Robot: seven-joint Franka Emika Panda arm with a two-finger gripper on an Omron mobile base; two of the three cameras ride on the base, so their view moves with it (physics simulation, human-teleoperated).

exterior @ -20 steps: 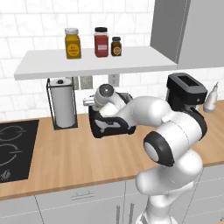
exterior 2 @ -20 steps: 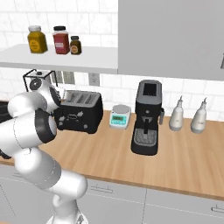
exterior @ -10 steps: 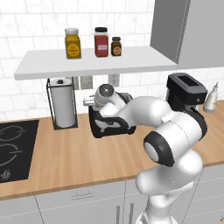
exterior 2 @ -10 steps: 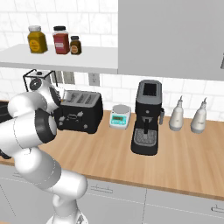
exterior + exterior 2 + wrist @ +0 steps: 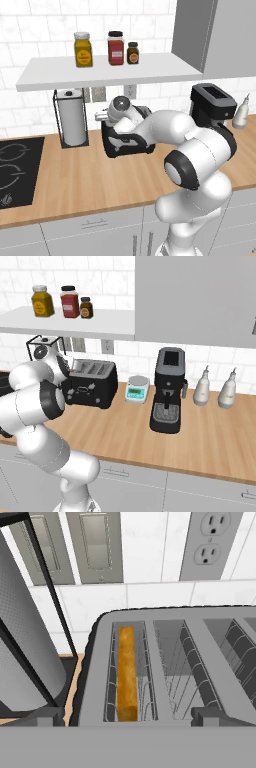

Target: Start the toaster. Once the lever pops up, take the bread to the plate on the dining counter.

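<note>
My fingers (image 5: 45,716) are spread wide, holding nothing, above the toaster (image 5: 165,667). The bread (image 5: 127,672) sits down in its slot. Grabbing and plating it is all left, I'd say.

Paper towel roll (image 5: 71,117), coffee machine (image 5: 168,389), scale (image 5: 137,390), three shelf jars (image 5: 115,48).

no visible change, arm unmoved over the toaster (image 5: 126,144), bread (image 5: 127,672) unmoved in its slot
</note>
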